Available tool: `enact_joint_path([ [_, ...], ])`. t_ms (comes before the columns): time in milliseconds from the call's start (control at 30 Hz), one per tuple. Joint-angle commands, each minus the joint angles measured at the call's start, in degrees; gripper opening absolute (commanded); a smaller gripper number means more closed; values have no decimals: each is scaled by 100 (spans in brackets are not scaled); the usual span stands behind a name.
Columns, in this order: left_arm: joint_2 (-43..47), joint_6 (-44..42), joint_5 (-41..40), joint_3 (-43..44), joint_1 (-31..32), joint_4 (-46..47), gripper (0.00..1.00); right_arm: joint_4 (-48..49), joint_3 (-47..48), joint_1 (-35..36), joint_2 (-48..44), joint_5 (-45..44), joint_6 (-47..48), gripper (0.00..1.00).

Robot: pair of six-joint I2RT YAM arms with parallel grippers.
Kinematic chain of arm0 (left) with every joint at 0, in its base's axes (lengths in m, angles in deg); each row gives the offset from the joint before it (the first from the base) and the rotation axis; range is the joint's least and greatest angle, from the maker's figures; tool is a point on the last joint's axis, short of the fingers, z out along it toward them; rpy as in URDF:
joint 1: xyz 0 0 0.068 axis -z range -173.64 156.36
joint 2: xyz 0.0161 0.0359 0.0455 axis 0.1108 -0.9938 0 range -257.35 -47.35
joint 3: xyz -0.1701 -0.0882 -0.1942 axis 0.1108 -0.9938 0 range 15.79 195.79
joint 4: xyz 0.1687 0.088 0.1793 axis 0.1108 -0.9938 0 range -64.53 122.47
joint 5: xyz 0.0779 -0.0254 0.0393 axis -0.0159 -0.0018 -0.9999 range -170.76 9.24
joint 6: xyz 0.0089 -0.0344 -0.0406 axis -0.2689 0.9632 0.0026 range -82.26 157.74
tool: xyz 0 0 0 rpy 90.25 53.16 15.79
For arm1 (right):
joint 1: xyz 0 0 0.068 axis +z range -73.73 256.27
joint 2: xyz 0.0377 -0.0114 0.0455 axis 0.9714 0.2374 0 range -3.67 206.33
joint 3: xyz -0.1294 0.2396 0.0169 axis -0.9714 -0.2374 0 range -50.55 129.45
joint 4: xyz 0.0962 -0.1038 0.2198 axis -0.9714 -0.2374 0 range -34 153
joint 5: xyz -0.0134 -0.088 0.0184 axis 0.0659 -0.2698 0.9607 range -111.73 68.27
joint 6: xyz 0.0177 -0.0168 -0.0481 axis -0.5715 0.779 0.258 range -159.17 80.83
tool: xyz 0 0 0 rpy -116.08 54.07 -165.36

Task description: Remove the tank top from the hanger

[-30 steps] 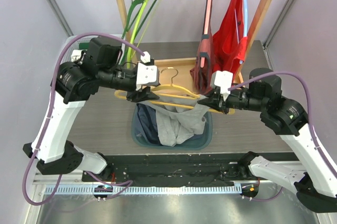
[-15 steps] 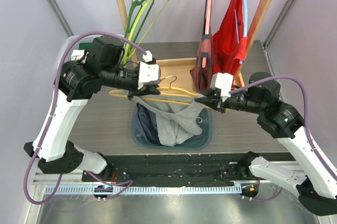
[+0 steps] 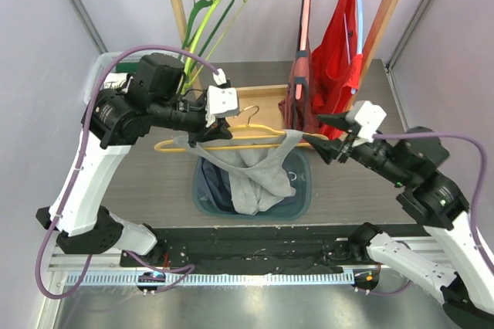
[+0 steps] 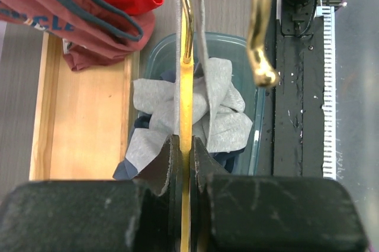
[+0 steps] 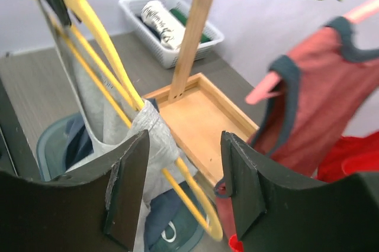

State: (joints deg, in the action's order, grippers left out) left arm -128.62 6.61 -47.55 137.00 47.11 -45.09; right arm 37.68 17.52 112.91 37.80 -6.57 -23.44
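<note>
Two things had changed within the last second: the left fingers (image 4: 170,166) pressed together on the yellow hanger (image 3: 258,130), and the right fingers (image 5: 127,190) let go, spread and drew back, holding nothing. The grey tank top (image 3: 255,174) still hung across the hanger, sagging into the bin (image 3: 305,194). It seemed not yet free.

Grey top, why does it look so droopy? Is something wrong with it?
It hangs lopsided. The grey tank top is half off the yellow hanger, caught near its ends, and its middle sags into the bin below. The left gripper pinches the hanger.
</note>
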Motion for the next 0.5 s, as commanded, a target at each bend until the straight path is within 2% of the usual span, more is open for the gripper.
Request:
enact_joint_path([
  [0,-11,319,-96,272,3,127,0,185,40,-8,-384,-524,-895,59],
  [200,-37,327,-122,272,3,127,0,1081,-1032,-8,-1027,549,-1949,54],
  [333,-55,345,-78,324,3,118,0,1038,-1287,-8,-844,611,-2302,51],
  [433,-38,362,-52,342,-6,118,0,1108,-1428,-8,-729,384,-2425,54],
  [467,-29,363,-52,342,3,110,0,1169,-1498,-8,-702,226,-2495,58],
])
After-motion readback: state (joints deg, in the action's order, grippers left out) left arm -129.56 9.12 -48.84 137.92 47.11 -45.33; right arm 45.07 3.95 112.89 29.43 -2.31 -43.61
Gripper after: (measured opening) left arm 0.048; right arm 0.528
